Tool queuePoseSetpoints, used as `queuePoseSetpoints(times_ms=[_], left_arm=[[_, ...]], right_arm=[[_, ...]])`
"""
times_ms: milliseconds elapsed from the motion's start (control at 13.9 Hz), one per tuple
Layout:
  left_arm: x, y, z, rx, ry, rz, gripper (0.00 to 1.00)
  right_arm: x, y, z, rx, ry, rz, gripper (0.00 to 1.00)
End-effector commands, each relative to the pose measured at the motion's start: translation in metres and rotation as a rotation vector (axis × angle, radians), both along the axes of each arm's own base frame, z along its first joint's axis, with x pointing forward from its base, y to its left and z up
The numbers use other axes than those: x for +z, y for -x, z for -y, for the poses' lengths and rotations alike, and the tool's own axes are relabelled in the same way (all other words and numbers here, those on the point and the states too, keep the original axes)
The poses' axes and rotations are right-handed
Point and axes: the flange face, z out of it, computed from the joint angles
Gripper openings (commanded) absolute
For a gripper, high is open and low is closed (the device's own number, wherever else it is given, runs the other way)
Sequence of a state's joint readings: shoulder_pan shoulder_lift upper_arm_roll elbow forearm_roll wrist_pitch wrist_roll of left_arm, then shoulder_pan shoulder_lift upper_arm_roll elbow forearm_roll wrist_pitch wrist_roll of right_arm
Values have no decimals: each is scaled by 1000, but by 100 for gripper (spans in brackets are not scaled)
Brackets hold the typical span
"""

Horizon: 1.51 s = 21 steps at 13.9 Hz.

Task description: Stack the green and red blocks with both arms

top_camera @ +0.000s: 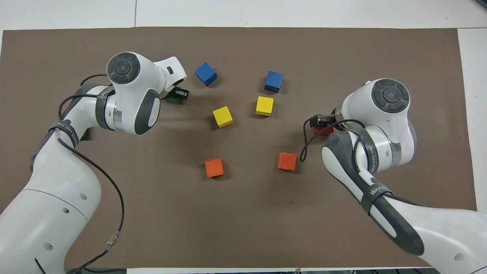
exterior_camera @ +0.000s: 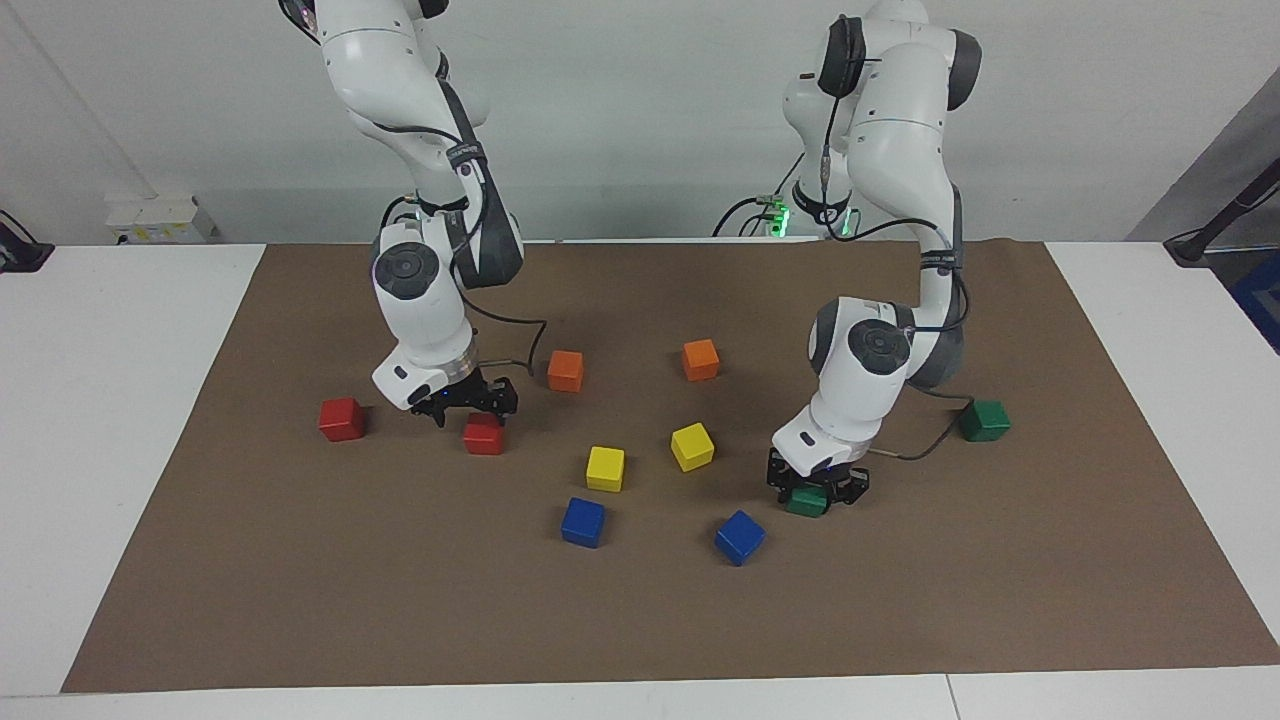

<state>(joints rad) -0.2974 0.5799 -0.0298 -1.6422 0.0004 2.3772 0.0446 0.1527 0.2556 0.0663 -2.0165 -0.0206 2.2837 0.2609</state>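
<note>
Green block (exterior_camera: 806,501), half hidden, left claw (exterior_camera: 812,492) closing on it; right claw (exterior_camera: 470,408) spread over red block (exterior_camera: 483,436).

Robotics lab: two white robot arms (exterior_camera: 430,300) at white desk (exterior_camera: 120,400), brown mat (exterior_camera: 640,620), coloured test cubes (exterior_camera: 605,468), bare wall.
</note>
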Motion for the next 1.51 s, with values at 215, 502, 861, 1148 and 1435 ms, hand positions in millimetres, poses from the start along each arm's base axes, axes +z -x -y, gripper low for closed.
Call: queuePoseSetpoints(times_ms=[215,502,861,1148,1435], left_arm=[[54,-7,-55,106,-28,-32,0],[137,20,-170,190,-45,-110,0],[120,54,-283,256,-44,-110,0],[98,70,-320,327,-38,-74,0],[63,80,-316,309,-40,-60,0]], right_arm=[[-18,1,0,-29,-14,8,100],[-19,6,1,-28,-11,-2,34],[41,10,10,-28,17,-68,0],[125,24,95,65,30,-81,0],[138,30,179,211,21,-64,0]])
